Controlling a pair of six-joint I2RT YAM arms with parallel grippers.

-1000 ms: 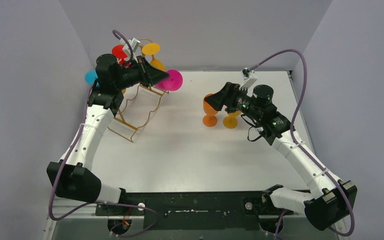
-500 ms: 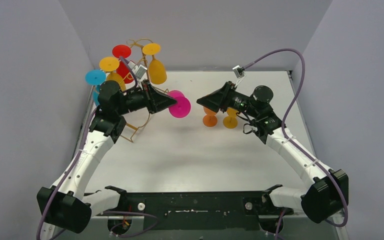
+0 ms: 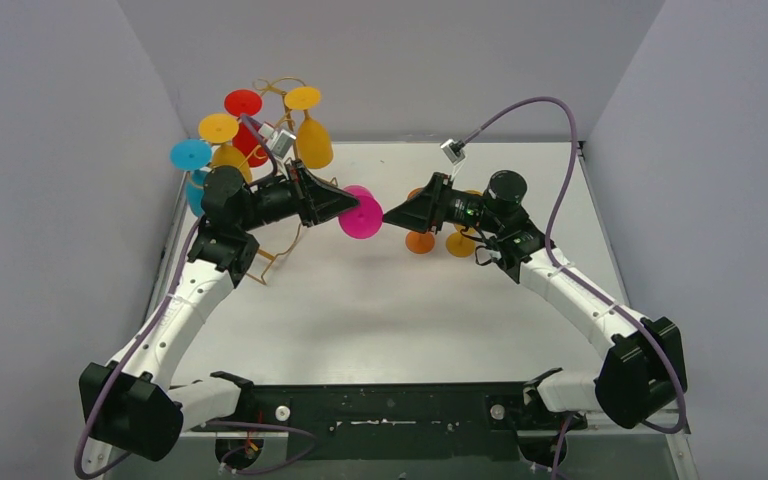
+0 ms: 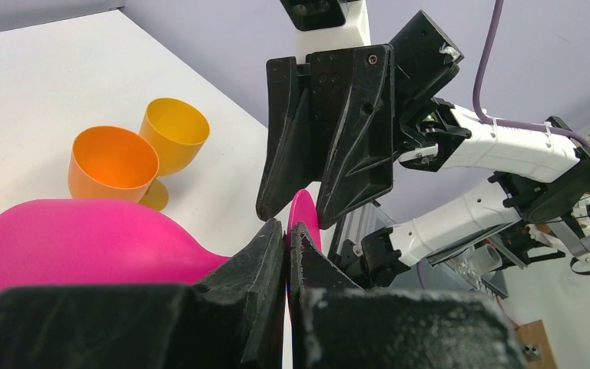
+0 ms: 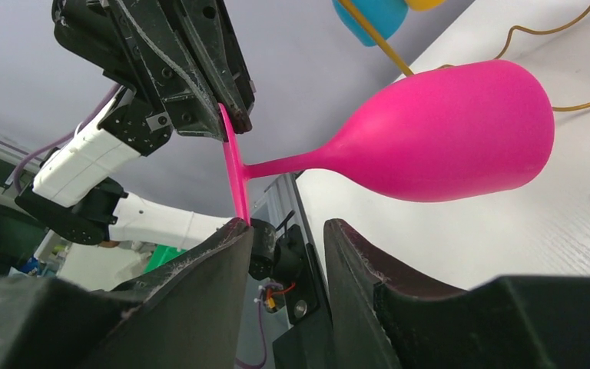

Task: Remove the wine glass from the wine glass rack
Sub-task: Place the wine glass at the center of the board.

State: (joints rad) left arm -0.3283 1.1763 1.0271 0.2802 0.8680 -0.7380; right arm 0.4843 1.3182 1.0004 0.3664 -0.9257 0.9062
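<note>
Above mid-bench [image 3: 360, 310]: left pincer [image 4: 288, 229], clamped on the foot rim of the pink wine glass [image 5: 445, 134], holds it sideways in the air. Right pincer [image 5: 280, 231], jaws apart, flanks the foot's opposite rim. Far left: wine glass rack [image 5: 384, 44], apart from this glass.

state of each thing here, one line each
pink wine glass, off the rack, sideways in the air, held by its foot
left pincer, shut on the glass's foot
right pincer, open, foot rim between its fingers
orange glass, upright on the table
yellow glass, upright beside it
wine glass rack, standing
hung glasses, four, feet up
</note>
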